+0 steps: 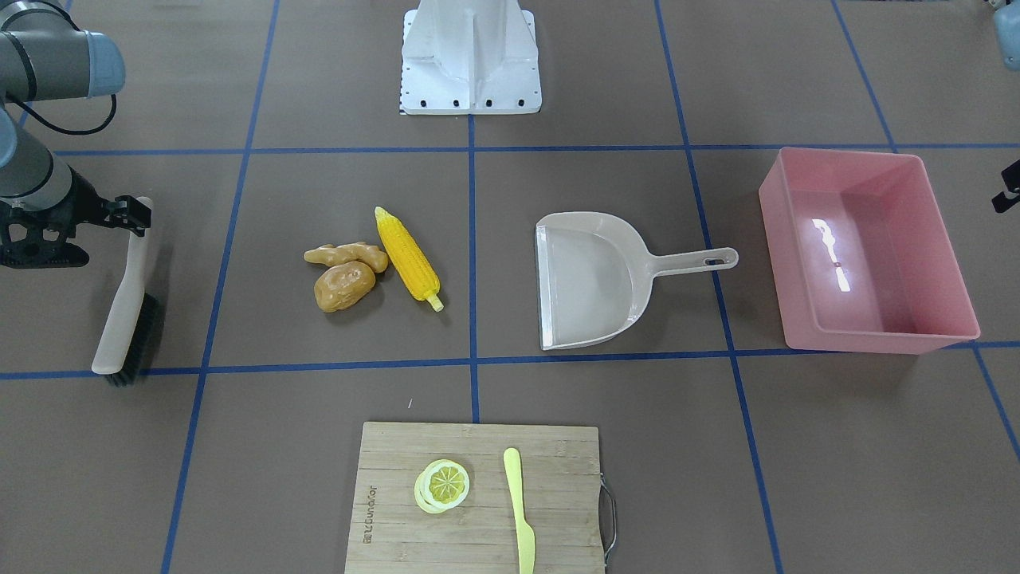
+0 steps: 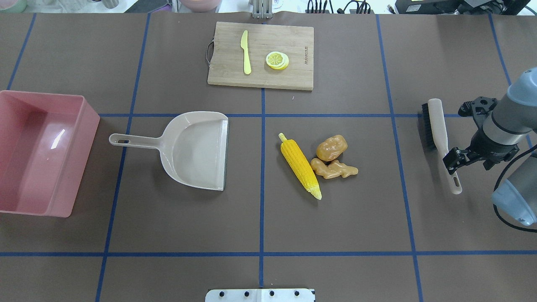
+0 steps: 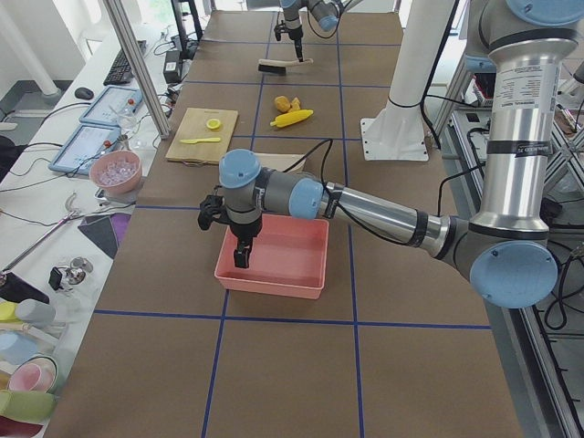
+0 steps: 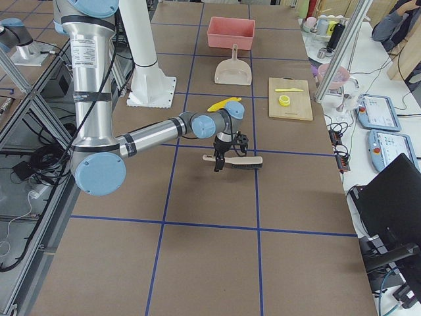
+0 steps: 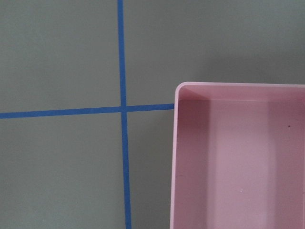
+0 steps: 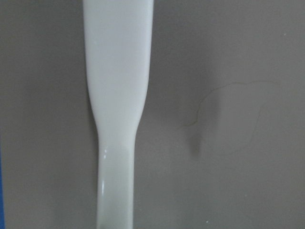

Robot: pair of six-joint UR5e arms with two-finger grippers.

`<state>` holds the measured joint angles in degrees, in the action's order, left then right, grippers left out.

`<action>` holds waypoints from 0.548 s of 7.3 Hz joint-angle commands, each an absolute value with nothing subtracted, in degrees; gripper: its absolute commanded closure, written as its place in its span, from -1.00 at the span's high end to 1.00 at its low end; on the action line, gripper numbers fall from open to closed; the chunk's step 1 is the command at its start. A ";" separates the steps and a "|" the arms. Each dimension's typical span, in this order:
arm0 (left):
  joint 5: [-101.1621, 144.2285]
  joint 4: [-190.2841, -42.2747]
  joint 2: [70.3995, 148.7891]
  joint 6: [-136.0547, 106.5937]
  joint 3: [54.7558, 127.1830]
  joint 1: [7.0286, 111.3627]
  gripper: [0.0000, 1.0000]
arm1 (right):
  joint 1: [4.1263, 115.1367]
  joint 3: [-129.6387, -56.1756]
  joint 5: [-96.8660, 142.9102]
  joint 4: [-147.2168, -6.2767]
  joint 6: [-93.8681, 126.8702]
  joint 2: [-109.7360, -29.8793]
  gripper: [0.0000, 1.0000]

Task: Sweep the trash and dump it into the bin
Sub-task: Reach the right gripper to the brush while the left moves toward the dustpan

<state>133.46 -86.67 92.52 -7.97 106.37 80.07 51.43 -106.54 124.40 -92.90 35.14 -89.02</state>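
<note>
Trash (image 2: 319, 165) risk, grip: the right gripper (image 2: 452, 161) sits at the thin end of the brush (image 2: 436, 126) handle. I can't tell if the fingers are pressed on it or just around it. My guess is that a hold this far from the bristles lets the brush twist or slip on a push.
Risk, brush: it lies on its side on the table, so it probably needs righting or the bristles will skim over the pieces.
Risk, pile: corn cob (image 2: 300, 165), potato (image 2: 332, 147) and ginger root (image 2: 340, 170) are bunched together between brush and dustpan (image 2: 197, 147). Potato and ginger touch. The corn is nearest the pan and lies slanted to its mouth. Rounded pieces could roll off sideways and the corn could skid past the lip.
Risk, dustpan: nothing holds it, so it may slide when the pieces hit.
Risk, dump: the bin (image 2: 88, 138) is past the pan handle at the robot's left end, and a tilted carry could spill.
Right arm pose: it comes in from the table's right edge, wrist turned down over the handle.
Left arm pose: it is held high, and the left gripper (image 3: 241, 255) points down over a bin corner, well apart from the dustpan. Its finger state cannot be told.
Off-task: cutting board (image 2: 289, 75), lemon slice (image 2: 277, 60), knife (image 2: 246, 52), all on the far side.
</note>
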 commanded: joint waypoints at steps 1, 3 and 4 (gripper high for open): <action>133.07 -83.78 98.15 -8.00 107.84 74.29 0.98 | 51.06 -106.70 124.98 -93.16 35.16 -88.34 0.96; 131.76 -79.82 105.26 -7.91 107.84 67.27 0.98 | 52.46 -106.61 125.16 -93.60 35.07 -87.10 0.96; 128.44 -79.54 107.55 -5.91 108.10 64.54 0.98 | 52.47 -106.44 125.16 -93.60 34.98 -87.01 0.96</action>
<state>131.35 -80.64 104.20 -7.45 107.88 68.12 52.13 -106.58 125.11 -93.54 35.08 -87.23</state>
